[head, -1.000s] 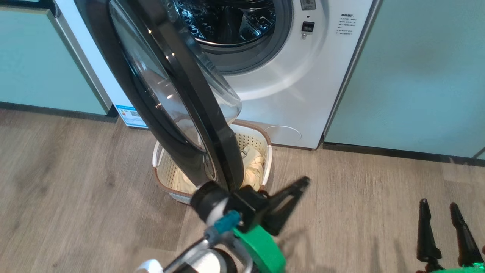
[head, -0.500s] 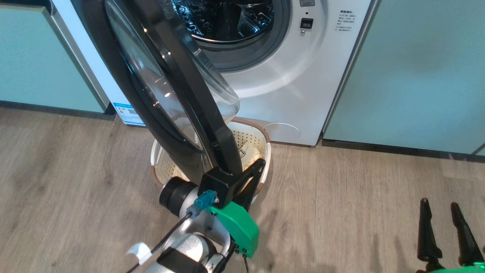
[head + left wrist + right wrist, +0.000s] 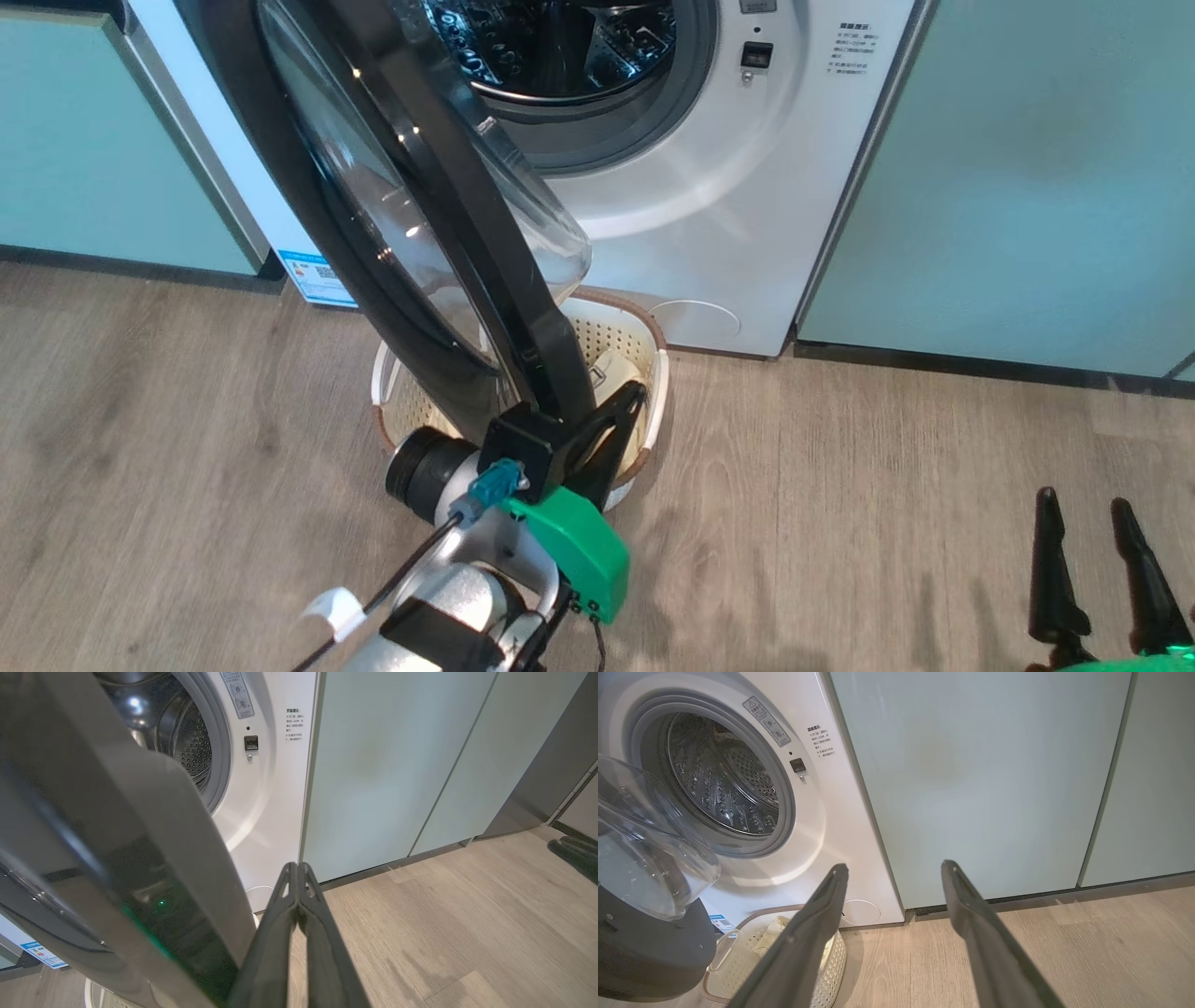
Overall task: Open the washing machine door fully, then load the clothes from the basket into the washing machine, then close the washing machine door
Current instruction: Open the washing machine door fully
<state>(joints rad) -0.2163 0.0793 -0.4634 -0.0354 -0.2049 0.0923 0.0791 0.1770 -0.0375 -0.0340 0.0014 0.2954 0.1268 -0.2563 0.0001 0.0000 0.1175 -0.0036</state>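
My left claw (image 3: 635,397), shut on nothing, rests beside the door (image 3: 467,233) rim; I'd sweep it steadily wider, staying above the basket (image 3: 661,347).

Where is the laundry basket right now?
In the head view the basket sits on the wood floor just left of centre, right in front of the washing machine, partly hidden by its open door.

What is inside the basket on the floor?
Pale yellow clothes show at the right end of the basket. The open washing machine door and the left gripper cover the rest, so how many pieces lie inside cannot be told.
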